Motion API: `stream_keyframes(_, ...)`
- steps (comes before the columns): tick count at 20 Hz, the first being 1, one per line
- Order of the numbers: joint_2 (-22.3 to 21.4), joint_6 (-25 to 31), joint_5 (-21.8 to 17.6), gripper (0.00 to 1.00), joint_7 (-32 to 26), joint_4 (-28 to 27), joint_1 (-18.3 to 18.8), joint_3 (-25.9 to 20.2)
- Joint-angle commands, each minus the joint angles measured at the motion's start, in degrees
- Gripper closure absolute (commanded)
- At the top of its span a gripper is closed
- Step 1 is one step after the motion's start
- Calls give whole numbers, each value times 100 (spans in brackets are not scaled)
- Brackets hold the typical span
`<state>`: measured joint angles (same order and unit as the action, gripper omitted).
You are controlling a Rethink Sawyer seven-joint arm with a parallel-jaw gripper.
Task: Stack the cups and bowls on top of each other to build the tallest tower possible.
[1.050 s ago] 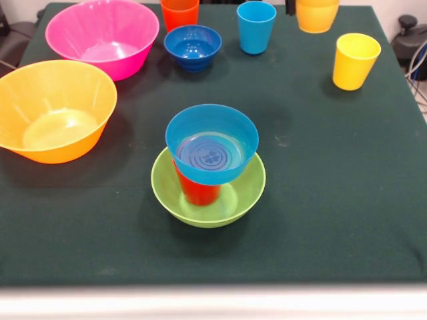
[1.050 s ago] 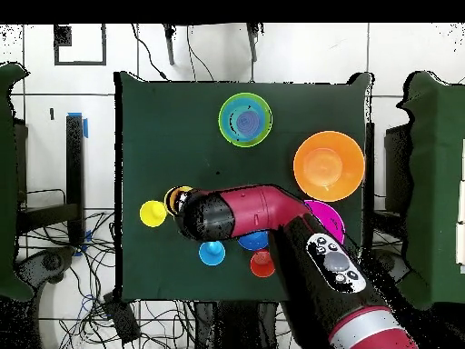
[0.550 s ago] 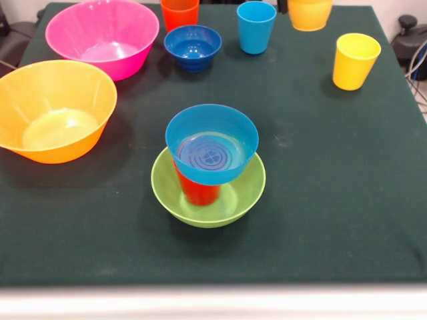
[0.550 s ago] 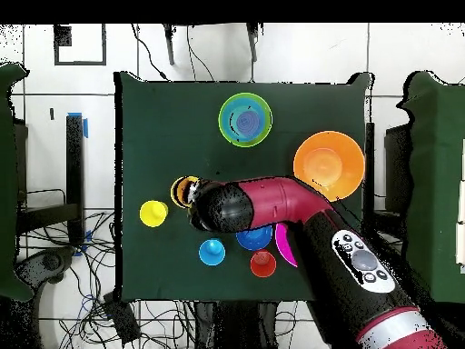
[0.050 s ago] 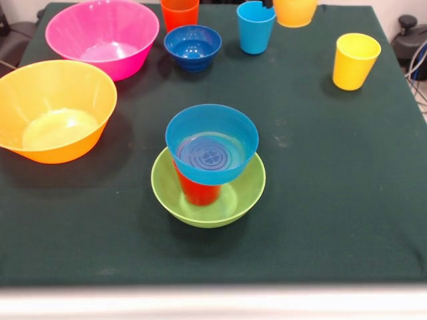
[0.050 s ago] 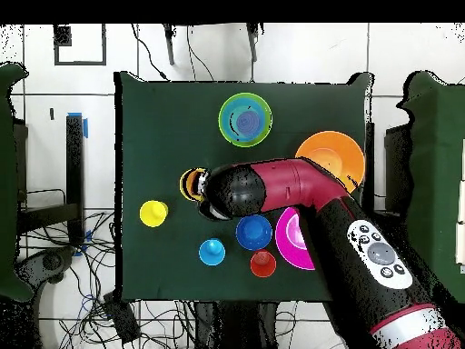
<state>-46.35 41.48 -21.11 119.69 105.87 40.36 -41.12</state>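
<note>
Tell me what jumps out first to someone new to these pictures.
The little tower near the table's middle: a light blue bowl perched on a red cup standing inside the green bowl. At the left in the front view sit the big pink bowl and yellow-orange bowl. In the overhead view, the red and black arm reaches across the table over an orange-yellow cup.

A yellow-orange cup (image 5: 295, 11) is seen lifted at the top edge, a dark gripper tip (image 5: 267, 3) just beside it. Well behind the tip stands the light blue cup (image 5: 255, 27). The tower (image 5: 209, 167) lies well apart.
</note>
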Motion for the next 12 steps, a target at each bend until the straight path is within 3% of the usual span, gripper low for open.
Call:
stream_keyframes(1,180,449,-514,100,-1575,-479,-15,-338)
stream_keyframes(6,207,374,-666,100,-1610,-689,33,-416)
stream_keyframes(12,553,469,-909,100,-1745,-1103,85,-355)
